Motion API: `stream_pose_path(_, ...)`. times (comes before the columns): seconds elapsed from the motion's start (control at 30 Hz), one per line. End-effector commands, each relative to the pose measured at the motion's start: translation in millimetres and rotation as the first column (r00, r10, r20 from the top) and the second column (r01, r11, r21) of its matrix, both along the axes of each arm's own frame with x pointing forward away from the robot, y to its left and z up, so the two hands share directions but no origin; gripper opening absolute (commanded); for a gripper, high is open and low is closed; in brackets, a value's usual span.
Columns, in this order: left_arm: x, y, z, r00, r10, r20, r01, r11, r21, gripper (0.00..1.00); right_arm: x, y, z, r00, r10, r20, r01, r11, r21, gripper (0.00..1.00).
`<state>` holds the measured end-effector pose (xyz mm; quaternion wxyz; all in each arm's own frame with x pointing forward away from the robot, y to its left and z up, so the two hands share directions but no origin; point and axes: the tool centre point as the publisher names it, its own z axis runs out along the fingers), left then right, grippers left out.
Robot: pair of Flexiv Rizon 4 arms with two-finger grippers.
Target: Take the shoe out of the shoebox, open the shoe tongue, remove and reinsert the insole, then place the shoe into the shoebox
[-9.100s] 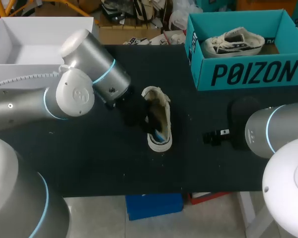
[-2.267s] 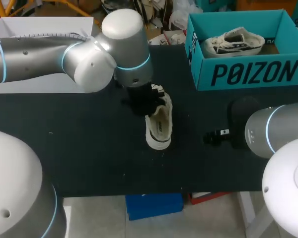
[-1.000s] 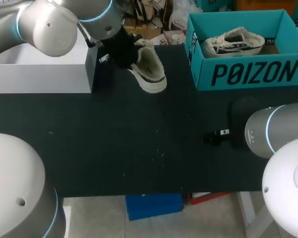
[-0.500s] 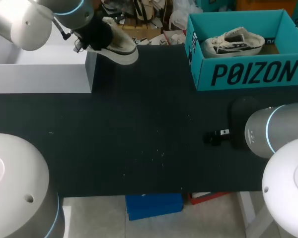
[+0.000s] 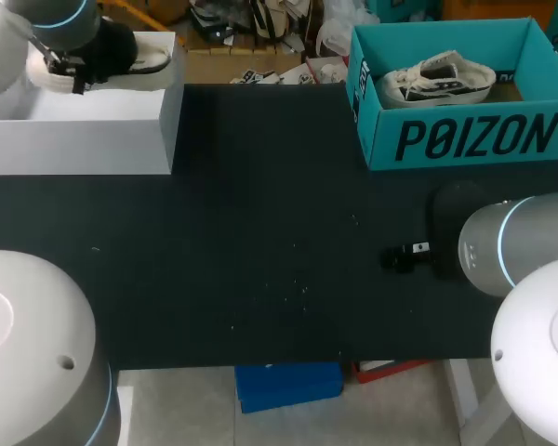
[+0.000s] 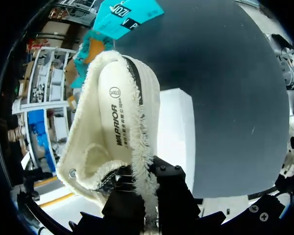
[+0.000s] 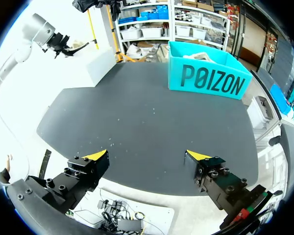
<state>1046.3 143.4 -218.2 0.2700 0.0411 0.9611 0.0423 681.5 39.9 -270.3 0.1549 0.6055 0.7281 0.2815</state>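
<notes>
Shoe [image 5: 138, 61] in left hand [image 6: 144, 196] over shoebox [image 5: 84, 135] rim; right hand [image 7: 147, 154] well apart.

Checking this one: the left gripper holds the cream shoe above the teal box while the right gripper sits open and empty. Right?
Not quite: the left gripper holds the cream shoe above the white box, not the teal box, as the head view shows. The right gripper is open and empty.

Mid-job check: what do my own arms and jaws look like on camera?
Both arms, left arm and right arm, are rounded silver tubes with pale-blue rings and white end caps. The right jaws are black bolted blocks with yellow tips; the left's tips are hidden.
</notes>
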Motion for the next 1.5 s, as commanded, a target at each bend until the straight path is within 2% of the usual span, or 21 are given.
stream_pose_path(0.03,2.8,27.2,-6.5,0.983,0.184,-0.007,-0.184,0.983,-0.008,0.00,-0.2,1.6,-2.2,1.000,-0.003,0.004,0.003,1.000,0.000,1.00)
stream_pose_path(0.23,9.0,53.1,-27.2,0.990,0.126,-0.059,-0.126,0.992,0.009,0.00,-0.2,1.6,-2.2,1.000,-0.003,0.004,0.003,1.000,0.000,1.00)
stream_pose_path(0.67,28.8,76.4,-52.4,0.994,0.060,-0.092,-0.057,0.998,0.032,0.00,-0.2,1.6,-2.2,1.000,-0.003,0.004,0.003,1.000,0.000,1.00)
stream_pose_path(1.0,32.9,87.2,-79.8,0.991,0.022,-0.129,-0.015,0.998,0.055,0.00,-0.2,1.6,-2.2,1.000,-0.003,0.004,0.003,1.000,0.000,1.00)
stream_pose_path(1.3,37.3,95.8,-114.6,0.982,0.037,-0.188,-0.030,0.999,0.039,0.00,-0.2,1.6,-2.2,1.000,-0.003,0.004,0.003,1.000,0.000,1.00)
stream_pose_path(1.5,34.9,93.2,-128.9,0.975,0.036,-0.220,-0.029,0.999,0.034,0.00,-0.2,1.6,-2.2,1.000,-0.003,0.004,0.003,1.000,0.000,1.00)
